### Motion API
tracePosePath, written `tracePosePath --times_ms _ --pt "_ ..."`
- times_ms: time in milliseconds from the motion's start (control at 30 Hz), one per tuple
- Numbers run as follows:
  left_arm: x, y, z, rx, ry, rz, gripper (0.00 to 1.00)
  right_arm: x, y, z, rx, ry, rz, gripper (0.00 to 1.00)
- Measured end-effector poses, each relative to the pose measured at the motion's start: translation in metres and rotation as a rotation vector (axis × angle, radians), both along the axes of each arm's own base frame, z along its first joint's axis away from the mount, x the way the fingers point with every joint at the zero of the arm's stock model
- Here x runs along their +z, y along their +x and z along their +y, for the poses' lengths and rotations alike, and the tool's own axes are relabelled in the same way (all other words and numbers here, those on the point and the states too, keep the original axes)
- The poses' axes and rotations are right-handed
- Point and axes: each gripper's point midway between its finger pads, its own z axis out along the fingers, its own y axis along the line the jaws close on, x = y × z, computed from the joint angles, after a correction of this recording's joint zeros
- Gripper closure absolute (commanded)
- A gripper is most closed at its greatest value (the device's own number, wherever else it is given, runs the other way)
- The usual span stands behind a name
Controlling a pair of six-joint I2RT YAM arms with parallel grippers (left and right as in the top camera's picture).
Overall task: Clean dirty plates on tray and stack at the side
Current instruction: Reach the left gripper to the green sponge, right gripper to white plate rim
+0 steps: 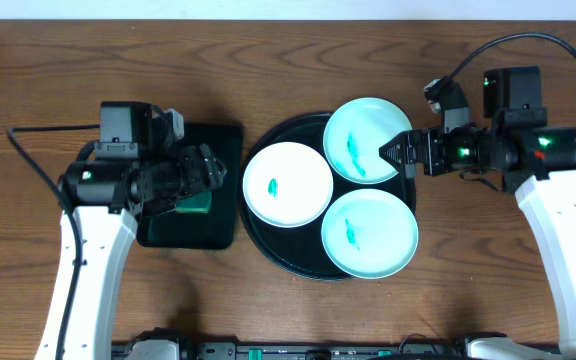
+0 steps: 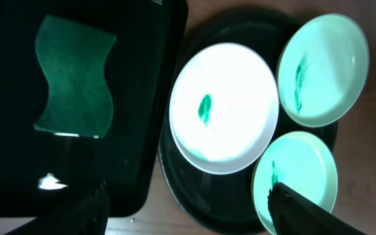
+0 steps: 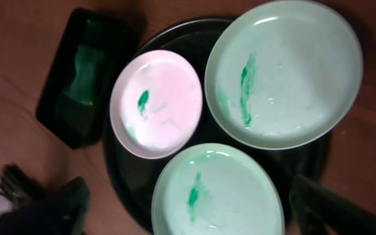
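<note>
Glossy round plates (image 1: pixel 287 184), each teal-smeared, crowd the rimmed black tray (image 1: pixel 293 130).

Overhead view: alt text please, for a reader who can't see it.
A round black tray at the centre holds a white plate, an upper mint-green plate and a lower mint-green plate, each smeared teal. The right gripper is at the upper plate's edge. The left gripper hovers over a rectangular dark green tray holding a green sponge.
</note>
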Motion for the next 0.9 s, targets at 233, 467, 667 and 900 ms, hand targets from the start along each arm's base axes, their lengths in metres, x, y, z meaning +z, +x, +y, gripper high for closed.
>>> tracePosePath --times_ms 233,467,667,900 --pt "-0.013 -0.004 0.009 0.018 0.057 0.066 0.22 -0.034 -0.003 0.019 -0.024 -0.082 0.124 0.29" --pt "0.004 0.000 0.049 0.113 0.270 0.038 0.22 -0.100 0.005 0.066 -0.022 -0.217 0.233 0.55" --pt "0.004 0.001 0.060 0.137 0.331 0.037 0.22 -0.157 0.006 0.096 -0.031 -0.288 0.307 0.62" --pt "0.004 0.001 0.063 0.143 0.347 0.036 0.22 -0.197 0.001 0.101 -0.058 -0.360 0.371 0.68"
